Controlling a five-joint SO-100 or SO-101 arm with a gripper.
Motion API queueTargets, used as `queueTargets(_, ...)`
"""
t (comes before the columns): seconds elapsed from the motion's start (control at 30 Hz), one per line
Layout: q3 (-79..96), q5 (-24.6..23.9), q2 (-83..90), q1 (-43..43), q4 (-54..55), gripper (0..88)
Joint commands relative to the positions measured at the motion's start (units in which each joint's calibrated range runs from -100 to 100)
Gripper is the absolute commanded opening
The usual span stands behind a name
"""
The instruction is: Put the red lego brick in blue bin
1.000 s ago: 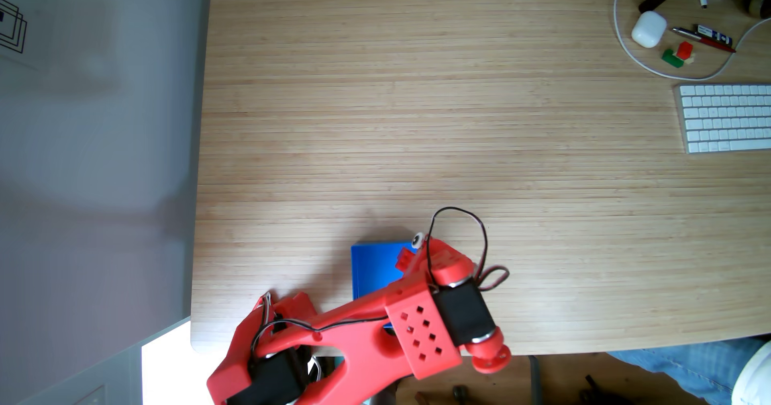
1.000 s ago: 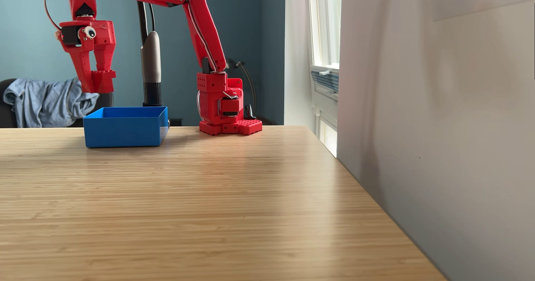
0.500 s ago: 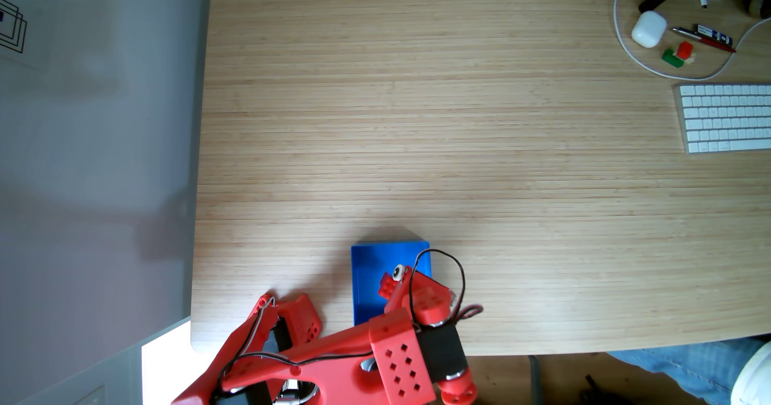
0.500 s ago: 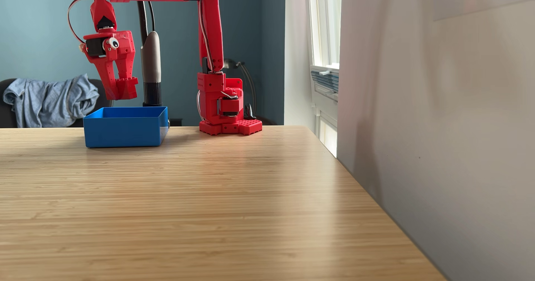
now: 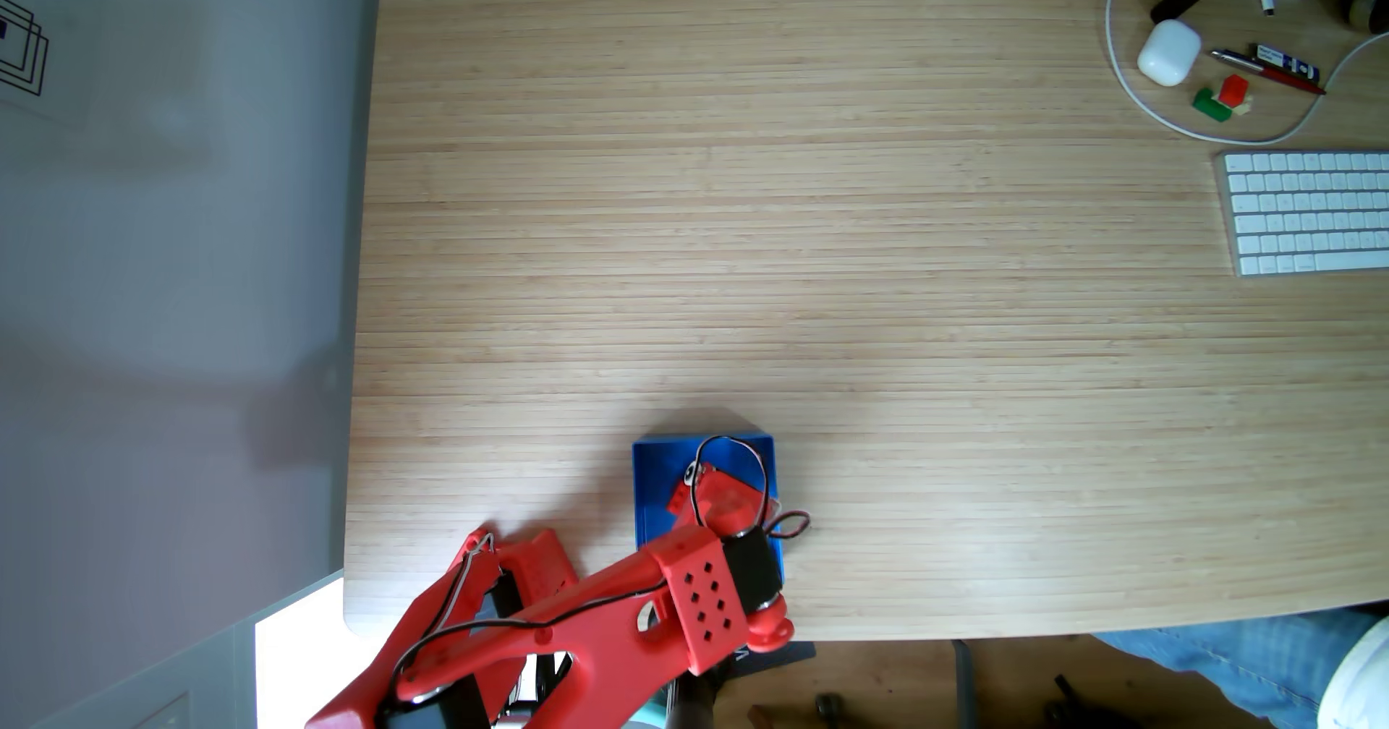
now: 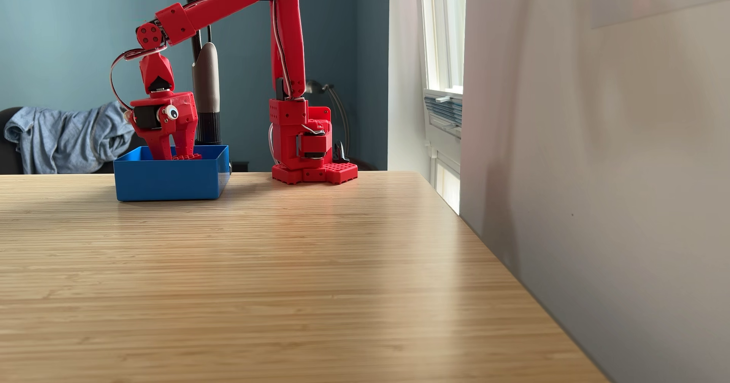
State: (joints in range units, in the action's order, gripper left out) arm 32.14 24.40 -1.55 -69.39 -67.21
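Fixed view from above: wooden table (image 5: 827,248) fills most of the frame. Lower centre, the blue bin (image 5: 654,489), square and open-topped, partly covered by the red arm (image 5: 586,616) reaching in from the bottom edge. A stud-topped bit of the red lego brick (image 5: 679,502) shows over the bin floor, at the left edge of the gripper body. A black cable loops above the wrist. Fingertips hidden from here by the wrist.
Upper right corner: white earbud case (image 5: 1169,53), pens (image 5: 1270,68), small red-and-green brick pair (image 5: 1221,98), white cable (image 5: 1127,90) curving around them. Right edge: white keyboard (image 5: 1308,211). Lower right: a person's jeans-clad leg (image 5: 1240,661).

Fixed view from table level: adds height. The gripper (image 6: 174,157) points straight down in the left centre of the frame, fingers (image 6: 160,146) lowered inside the blue bin (image 6: 170,181), tips below the rim. Jaws stand slightly parted and close on the red lego brick (image 6: 189,156), whose studded top sits just above the front wall line; whether it touches the bin floor cannot be told. A googly eye (image 6: 171,111) sits on the gripper housing. Arm base (image 6: 312,150) stands right of the bin, apart from it. Behind: grey-black lamp post (image 6: 206,91), blue cloth (image 6: 67,138) on a chair at the left edge, window (image 6: 442,51) right of centre.
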Motion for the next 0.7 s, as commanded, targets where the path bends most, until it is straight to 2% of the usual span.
queueTargets(0.0,0.26,0.05,4.62,0.26,0.50,0.3)
queueTargets(0.03,-0.02,0.00,4.62,0.26,0.42,2.4)
queueTargets(0.17,-1.20,0.10,4.62,0.48,-0.96,20.7)
queueTargets(0.27,-4.28,0.15,4.62,0.91,-5.35,28.0)
queueTargets(0.5,-16.44,0.00,4.62,2.28,-18.18,29.2)
queueTargets(0.67,-27.24,-1.17,4.62,4.37,-26.70,23.1)
